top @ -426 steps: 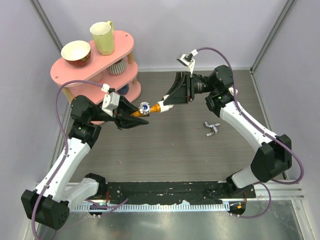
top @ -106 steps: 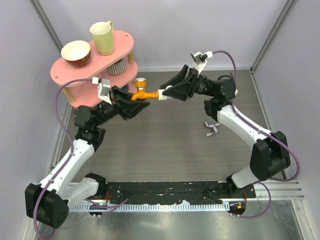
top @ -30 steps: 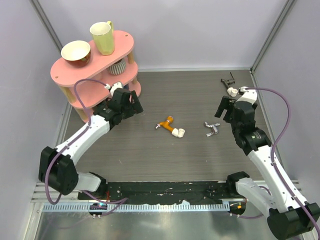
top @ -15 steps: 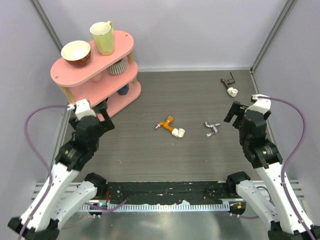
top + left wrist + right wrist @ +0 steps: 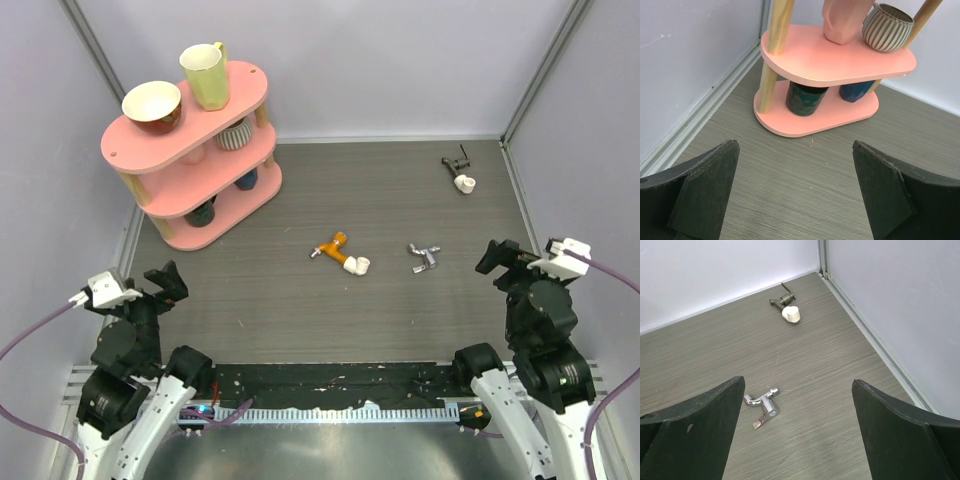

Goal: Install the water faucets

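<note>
The water faucets lie joined on the dark table near its middle: an orange tap (image 5: 331,246) with a short white pipe fitting (image 5: 358,265) on its right end. Neither wrist view shows them. My left gripper (image 5: 165,282) is drawn back to the near left corner, far from the tap. In its wrist view the left gripper (image 5: 794,150) is open and empty above bare tabletop. My right gripper (image 5: 497,258) is pulled back at the near right. The right gripper (image 5: 799,382) is open too, with nothing between its fingers.
A small silver tap piece (image 5: 424,257) (image 5: 761,405) lies right of the orange tap. A dark tap piece with a white end (image 5: 459,172) (image 5: 786,307) rests at the far right corner. A pink tiered shelf (image 5: 245,102) (image 5: 840,60) with cups and a bowl stands at the far left.
Both arms have pulled back from over the table toward their bases at the near edge. The orange tap and fitting have been laid on the table.
</note>
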{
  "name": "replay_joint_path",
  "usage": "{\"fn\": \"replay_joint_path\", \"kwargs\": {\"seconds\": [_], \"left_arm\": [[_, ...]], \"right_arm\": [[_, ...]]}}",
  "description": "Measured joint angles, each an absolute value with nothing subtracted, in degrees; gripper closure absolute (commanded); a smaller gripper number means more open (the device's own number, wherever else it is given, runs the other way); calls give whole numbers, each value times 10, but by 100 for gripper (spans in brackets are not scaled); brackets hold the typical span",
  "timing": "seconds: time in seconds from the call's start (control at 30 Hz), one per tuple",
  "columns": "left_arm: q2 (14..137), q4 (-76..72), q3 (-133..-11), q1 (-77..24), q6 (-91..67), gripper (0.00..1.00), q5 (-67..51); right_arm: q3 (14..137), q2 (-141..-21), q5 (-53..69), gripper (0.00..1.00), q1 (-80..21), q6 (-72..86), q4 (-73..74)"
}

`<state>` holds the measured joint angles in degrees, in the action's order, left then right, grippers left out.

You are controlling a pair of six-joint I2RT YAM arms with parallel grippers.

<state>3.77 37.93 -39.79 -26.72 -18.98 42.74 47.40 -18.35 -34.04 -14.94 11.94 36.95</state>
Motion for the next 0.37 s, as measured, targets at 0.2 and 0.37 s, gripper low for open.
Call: {"fn": "replay_joint_path", "kwargs": {"seconds": [0.2, 0.37], "left_arm": [[10, 376, -376, -267, -170, 0, 439], [18, 376, -376, -267, -163, 0, 441]], "right_arm": [[452, -121, -340, 5, -149, 127, 389], [424, -115, -340, 4, -149, 135, 392]]}}
